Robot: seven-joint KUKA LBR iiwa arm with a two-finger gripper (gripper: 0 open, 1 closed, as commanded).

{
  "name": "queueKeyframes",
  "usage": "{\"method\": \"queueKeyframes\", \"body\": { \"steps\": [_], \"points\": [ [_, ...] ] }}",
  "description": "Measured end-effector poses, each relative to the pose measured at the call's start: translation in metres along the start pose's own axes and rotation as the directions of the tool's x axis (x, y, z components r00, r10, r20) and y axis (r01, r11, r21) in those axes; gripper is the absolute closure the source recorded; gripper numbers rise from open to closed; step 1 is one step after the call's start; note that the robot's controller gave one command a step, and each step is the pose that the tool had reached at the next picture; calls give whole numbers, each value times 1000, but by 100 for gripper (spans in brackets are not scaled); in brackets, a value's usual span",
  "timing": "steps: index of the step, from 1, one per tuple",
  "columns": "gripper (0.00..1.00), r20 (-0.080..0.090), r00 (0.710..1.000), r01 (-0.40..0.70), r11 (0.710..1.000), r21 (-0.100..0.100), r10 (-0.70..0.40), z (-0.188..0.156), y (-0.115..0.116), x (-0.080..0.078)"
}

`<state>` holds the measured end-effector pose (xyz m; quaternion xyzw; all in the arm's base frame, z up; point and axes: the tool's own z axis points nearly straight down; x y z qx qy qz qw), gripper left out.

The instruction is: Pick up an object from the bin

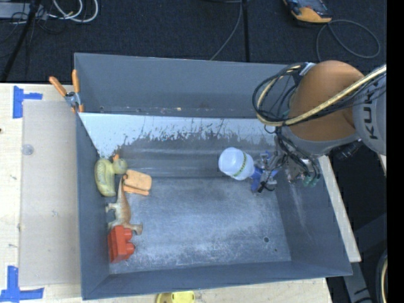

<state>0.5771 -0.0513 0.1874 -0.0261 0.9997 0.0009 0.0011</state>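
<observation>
Jaws: open or closed cannot be told, low near bin (208, 232) right wall, just beside white round object (236, 163); toys (120, 210) along left wall.

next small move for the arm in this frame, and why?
Probably nudge the end effector slightly toward the view's left and the back wall, centring over the white rounded object. It lies just beside the end effector and is the nearest thing; the other toys sit heaped by the left wall.
</observation>
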Motion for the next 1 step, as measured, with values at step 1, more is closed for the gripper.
{"method": "queueKeyframes", "body": {
  "steps": [1],
  "points": [
    [100, -9, 1000, -1, 1000, -1, 1, -34, 4, -6]
  ]
}}
